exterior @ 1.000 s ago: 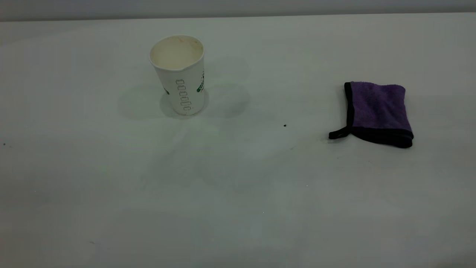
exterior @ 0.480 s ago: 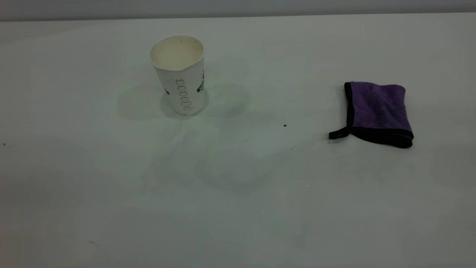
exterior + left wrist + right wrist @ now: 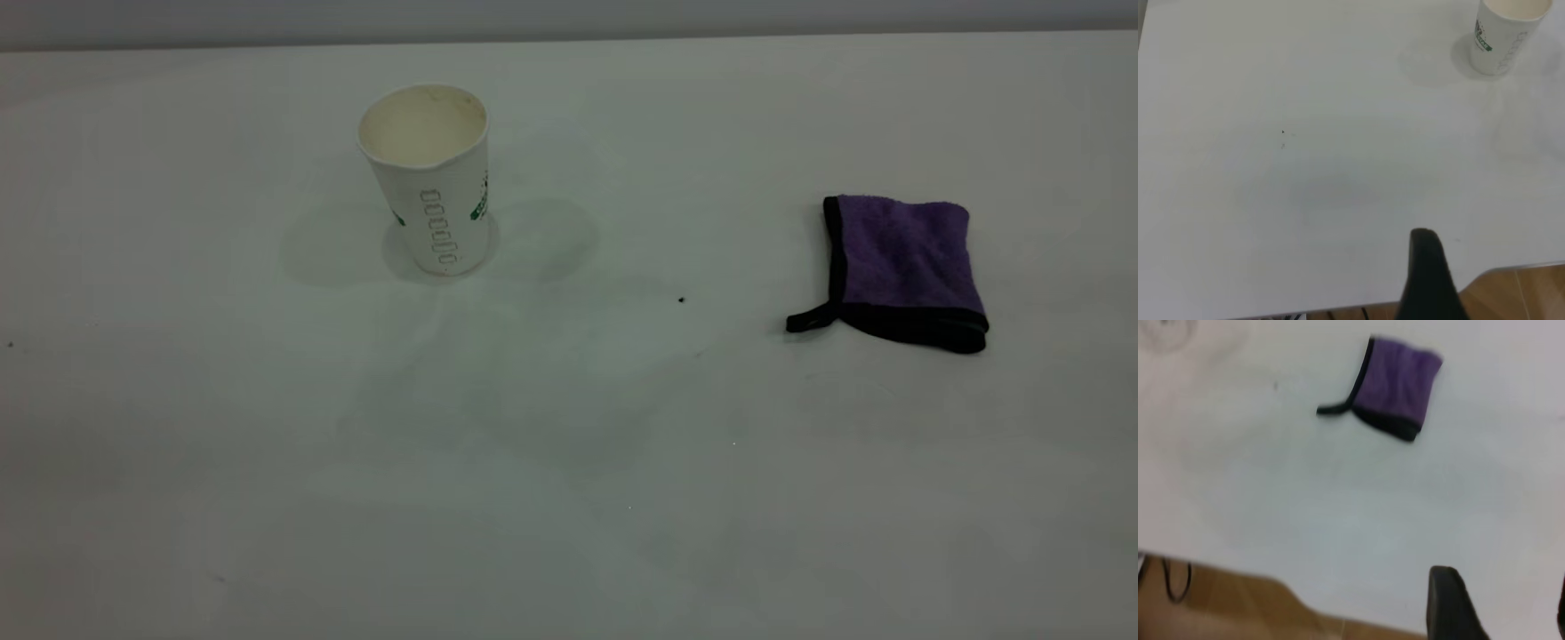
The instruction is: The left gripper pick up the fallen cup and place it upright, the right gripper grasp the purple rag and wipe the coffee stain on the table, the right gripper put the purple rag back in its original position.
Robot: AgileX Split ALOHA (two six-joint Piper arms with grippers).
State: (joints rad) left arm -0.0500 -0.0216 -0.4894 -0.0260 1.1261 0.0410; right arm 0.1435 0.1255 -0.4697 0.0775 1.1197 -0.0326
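The cup (image 3: 433, 178) stands upright at the table's (image 3: 569, 462) back left, mouth up; it also shows in the left wrist view (image 3: 1503, 33). The purple rag (image 3: 902, 267) lies flat at the right, its black loop toward the middle; it also shows in the right wrist view (image 3: 1398, 383). No coffee stain shows; only a tiny dark speck (image 3: 681, 300) lies between cup and rag. Both grippers are out of the exterior view. The left gripper (image 3: 1498, 280) hangs over the table's near edge, far from the cup, one finger showing. The right gripper (image 3: 1505, 603) is open and empty, well short of the rag.
The table's near edge and the wooden floor (image 3: 1518, 293) below it show in both wrist views. A black cable (image 3: 1175, 577) hangs below the edge in the right wrist view. Faint smudges mark the tabletop's middle.
The cup and the rag have not moved. Faint shadows on the front of the table have shifted and faded.
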